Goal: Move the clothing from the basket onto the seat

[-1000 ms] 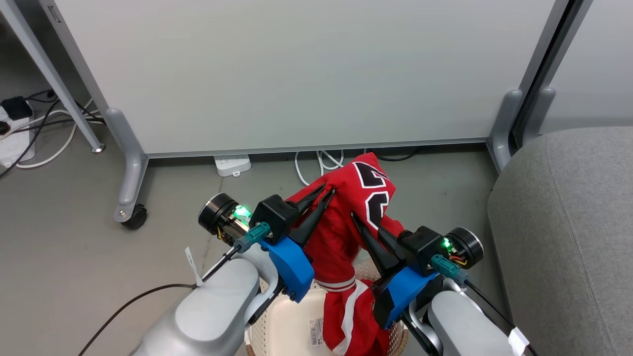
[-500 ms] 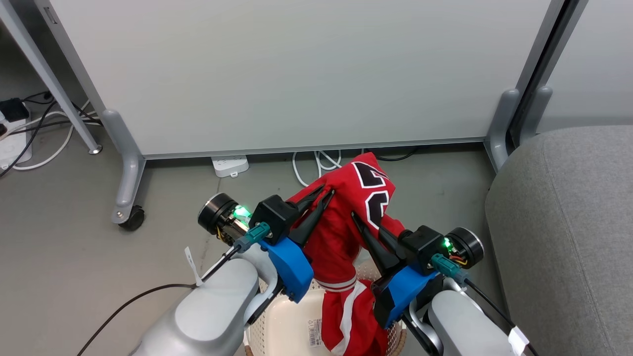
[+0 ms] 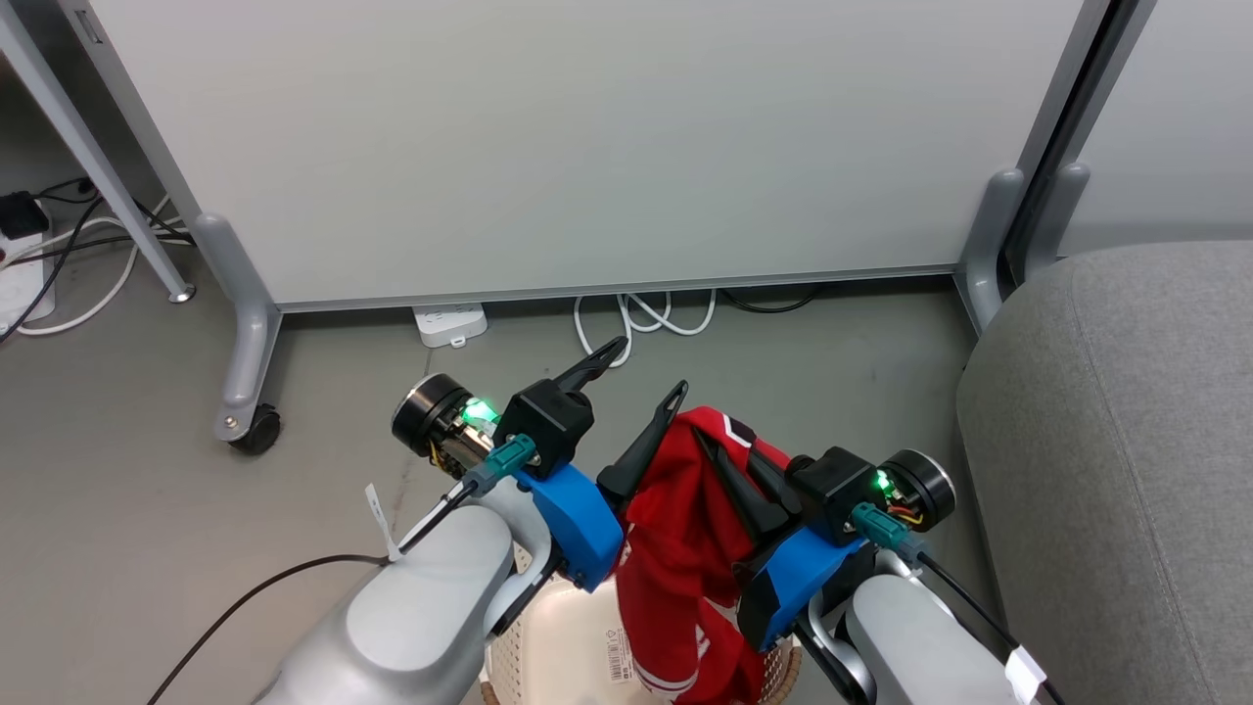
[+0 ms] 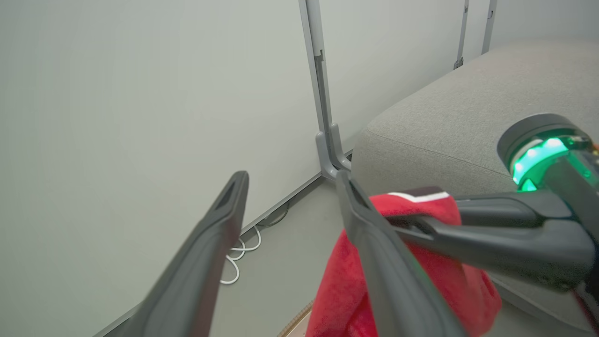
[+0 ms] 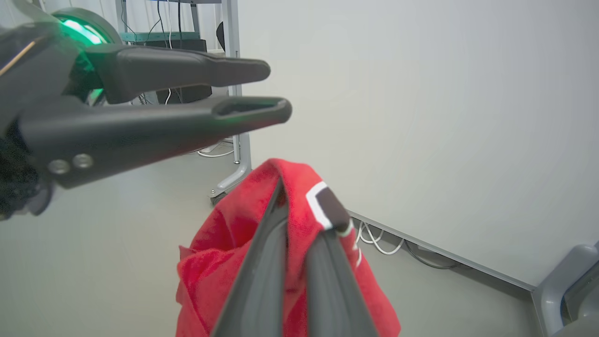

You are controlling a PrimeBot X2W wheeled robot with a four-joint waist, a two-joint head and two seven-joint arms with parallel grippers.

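1. Since a second ago, the left gripper (image 3: 646,367) has let go of the clothing (image 3: 675,558). Its fingers are spread wide and empty above the basket (image 3: 558,656).
2. Clamped tight in the right gripper (image 3: 705,438), the red clothing hangs down into the basket.
3. Grey seat (image 3: 1126,441) stands right of the basket.

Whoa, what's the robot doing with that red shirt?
It is moving clothing from the basket to the sofa. The right gripper is shut on the clothing, holding it up above the basket. The left gripper is open beside it, holding nothing. The sofa is off to the right.
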